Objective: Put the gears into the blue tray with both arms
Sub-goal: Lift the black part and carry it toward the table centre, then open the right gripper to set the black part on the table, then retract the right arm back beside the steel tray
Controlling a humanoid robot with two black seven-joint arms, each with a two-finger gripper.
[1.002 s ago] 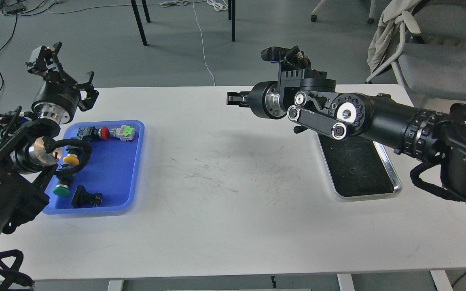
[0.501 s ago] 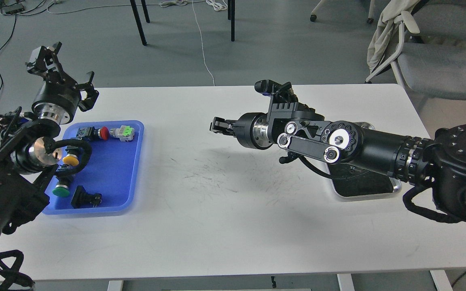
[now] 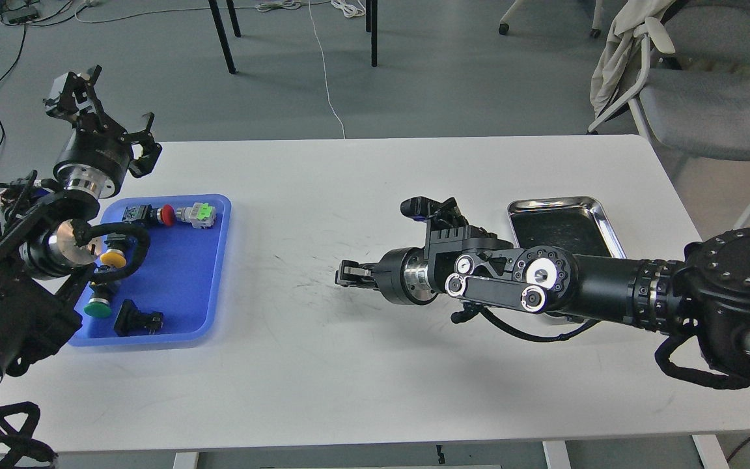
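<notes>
White rectangular bench point(image 3: 349, 365) seen from above, scuffed with dark marks near the middle. At left, a bright blue rectangular plastic tray point(image 3: 183, 273) with rounded corners and a low rim, lying flat on the bench. Inside it: a red-capped push button point(image 3: 166, 214) and a grey switch with a green cap point(image 3: 198, 214) along the far edge, a yellow-capped push button point(image 3: 113, 258) and a green-capped push button point(image 3: 96, 308) down the left side, and a black boxy switch block point(image 3: 135, 320) near the front rim. No gear discernible in the tray or elsewhere at this scale.

At right, a shiny steel tray with black lining point(image 3: 560, 225), its near end hidden behind the right arm.

Black jointed left arm point(image 3: 36, 260) rising over the blue tray's left edge, its black claw hand point(image 3: 98, 133) lifted above the bench's far left corner, fingers spread apart and released, holding nothing visible.

Black jointed right arm point(image 3: 609, 296) stretched leftward, low over the bench centre. Its hand point(image 3: 347, 273) between the two trays, pointing toward the blue tray but well apart from it; seen dark and edge-on, clenched almost shut, though it cannot be told whether anything sits between the fingers.
</notes>
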